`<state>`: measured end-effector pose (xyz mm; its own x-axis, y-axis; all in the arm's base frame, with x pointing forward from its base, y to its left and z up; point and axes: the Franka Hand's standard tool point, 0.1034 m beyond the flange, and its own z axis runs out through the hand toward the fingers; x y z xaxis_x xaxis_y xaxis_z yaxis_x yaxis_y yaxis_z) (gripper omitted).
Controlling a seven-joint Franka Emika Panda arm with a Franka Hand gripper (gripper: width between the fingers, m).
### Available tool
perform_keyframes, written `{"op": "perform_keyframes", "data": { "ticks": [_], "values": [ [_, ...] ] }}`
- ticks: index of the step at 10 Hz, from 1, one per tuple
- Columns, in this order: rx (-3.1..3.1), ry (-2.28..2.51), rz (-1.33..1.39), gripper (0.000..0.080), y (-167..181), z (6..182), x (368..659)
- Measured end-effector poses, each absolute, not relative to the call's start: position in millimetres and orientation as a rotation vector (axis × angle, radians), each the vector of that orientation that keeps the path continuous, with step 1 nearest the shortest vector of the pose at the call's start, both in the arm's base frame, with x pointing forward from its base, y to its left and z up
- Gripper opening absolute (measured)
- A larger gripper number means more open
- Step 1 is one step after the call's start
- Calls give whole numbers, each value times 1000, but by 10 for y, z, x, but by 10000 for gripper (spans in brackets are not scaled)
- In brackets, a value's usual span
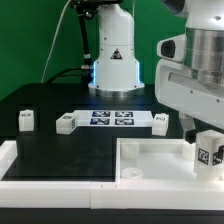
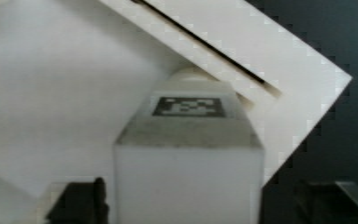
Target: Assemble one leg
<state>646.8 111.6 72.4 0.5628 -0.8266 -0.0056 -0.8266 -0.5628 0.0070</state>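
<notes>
My gripper [image 1: 206, 138] is at the exterior view's right, open around a white leg [image 1: 210, 153] with its tag facing outward. The leg stands upright in the far right corner of the large white tray [image 1: 150, 172]. In the wrist view the leg [image 2: 190, 150] fills the middle with its tag on the end, between the two dark fingers [image 2: 78, 200], and the gripper [image 2: 194, 208] opens round it. The tray's rim [image 2: 202, 50] runs diagonally beyond it. Three more legs stand on the black table: one at the left [image 1: 26, 120], one nearer the middle [image 1: 66, 123], one at the right [image 1: 160, 121].
The marker board [image 1: 110, 118] lies flat between the loose legs. The arm's base [image 1: 112, 62] stands at the back centre. A white raised border [image 1: 12, 158] runs along the table's left and front edges.
</notes>
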Motion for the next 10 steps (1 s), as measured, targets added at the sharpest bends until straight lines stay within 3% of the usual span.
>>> {"op": "perform_keyframes", "data": {
  "ticks": [1,2,10],
  "values": [
    [2861,-1298,-3,620,1122,723,6468],
    [2963,-1049,1,641,1132,741,6469],
    [3135,284,18,649,1201,769,6481]
  ]
}}
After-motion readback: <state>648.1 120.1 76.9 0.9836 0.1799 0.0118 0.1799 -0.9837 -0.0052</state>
